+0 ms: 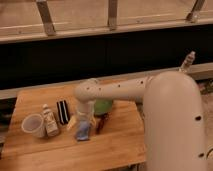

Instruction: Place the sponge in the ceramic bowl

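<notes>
The sponge [82, 131], a small light-blue pad, lies flat on the wooden table [120, 145] in front of the arm. Just behind and to its right sits the ceramic bowl [104, 106], green and glossy, with its left side hidden by the arm. My gripper [84, 121] hangs straight down from the white arm, directly over the sponge's back edge and very close to it. The gripper's tips show below the wrist.
A white plastic cup [32, 125] and a small bottle [49, 120] stand at the table's left. A black block with white stripes [62, 111] lies behind them. A dark reddish object [102, 123] lies just right of the sponge. A dark wall runs behind the table.
</notes>
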`<action>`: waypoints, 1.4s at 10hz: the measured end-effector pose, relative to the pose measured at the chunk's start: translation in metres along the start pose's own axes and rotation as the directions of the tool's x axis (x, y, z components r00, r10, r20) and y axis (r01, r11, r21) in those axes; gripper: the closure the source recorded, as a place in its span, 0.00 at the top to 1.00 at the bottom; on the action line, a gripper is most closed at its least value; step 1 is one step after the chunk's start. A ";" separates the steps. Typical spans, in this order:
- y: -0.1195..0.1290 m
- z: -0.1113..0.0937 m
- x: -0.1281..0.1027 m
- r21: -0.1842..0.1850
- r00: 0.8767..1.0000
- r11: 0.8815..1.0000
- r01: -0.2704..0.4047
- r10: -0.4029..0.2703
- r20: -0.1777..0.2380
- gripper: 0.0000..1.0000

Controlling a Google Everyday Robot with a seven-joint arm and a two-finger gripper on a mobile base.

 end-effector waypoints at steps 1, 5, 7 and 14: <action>0.001 0.008 -0.003 -0.009 1.000 1.000 -0.002 0.002 -0.013 0.80; -0.001 0.037 -0.010 -0.033 0.997 0.999 -0.022 0.019 -0.069 0.72; -0.006 0.033 -0.010 -0.027 0.997 0.999 -0.025 0.023 -0.068 0.49; -0.001 0.037 -0.002 0.012 0.997 1.000 -0.023 0.024 -0.078 0.00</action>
